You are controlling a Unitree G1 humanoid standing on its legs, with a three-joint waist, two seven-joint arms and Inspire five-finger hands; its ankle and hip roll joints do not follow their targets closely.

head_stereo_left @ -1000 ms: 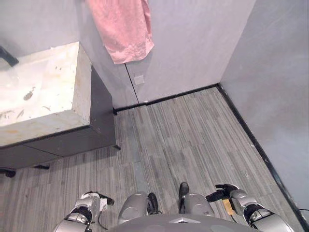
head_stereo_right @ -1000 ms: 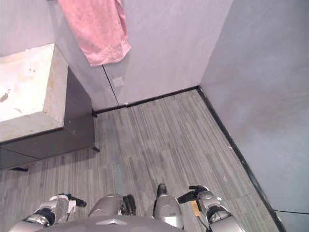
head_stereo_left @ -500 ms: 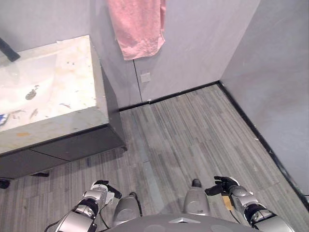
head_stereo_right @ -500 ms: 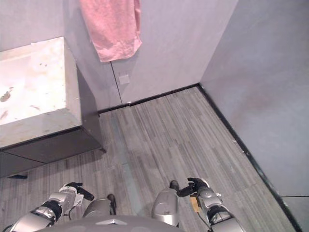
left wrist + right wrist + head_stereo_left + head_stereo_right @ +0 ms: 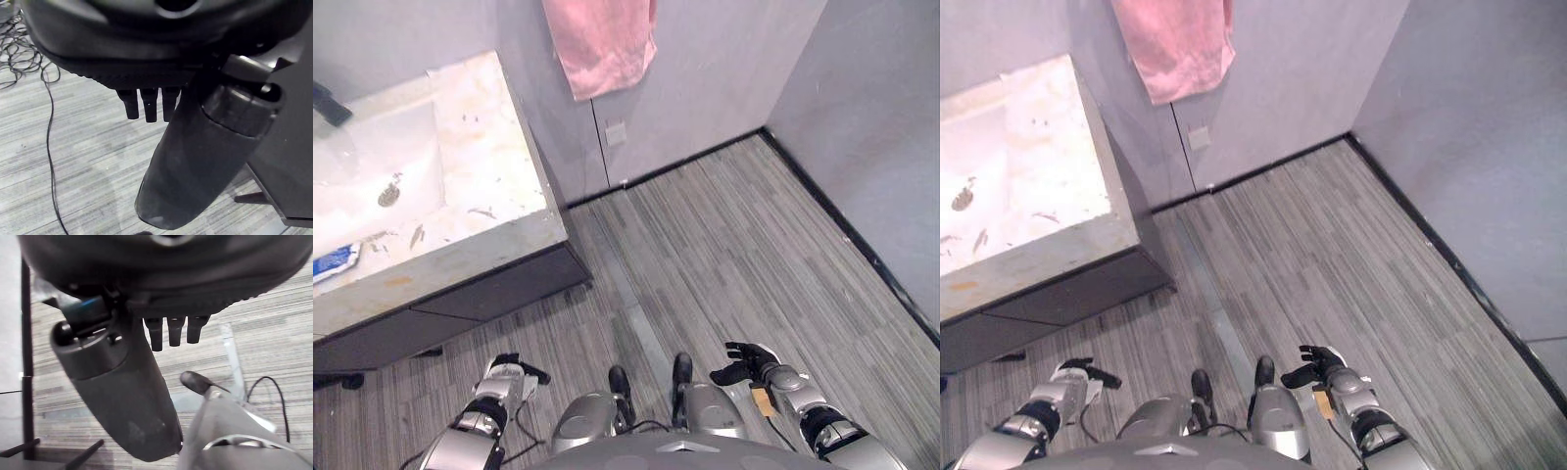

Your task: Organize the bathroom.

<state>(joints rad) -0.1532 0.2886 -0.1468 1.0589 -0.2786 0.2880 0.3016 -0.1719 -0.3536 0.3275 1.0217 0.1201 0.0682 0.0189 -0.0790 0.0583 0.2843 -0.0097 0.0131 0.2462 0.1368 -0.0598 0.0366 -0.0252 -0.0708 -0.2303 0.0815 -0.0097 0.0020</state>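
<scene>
A white marble sink counter stands at the left against the wall, with a basin, a drain and a black faucet. A blue tube-like item lies on the counter's front edge. A pink towel hangs on the wall above the counter's far corner. My left hand hangs low by my side, open and holding nothing; its fingers are straight over the floor. My right hand is low at the right, also open and holding nothing, fingers relaxed.
A dark cabinet sits under the counter. A wall socket is below the towel. Grey plank floor runs to the grey walls, edged by a black skirting at the right.
The camera has moved: the whole picture has shifted, the counter now shows closer and fuller, and the blue item has come into view. Both hands stay low and open.
</scene>
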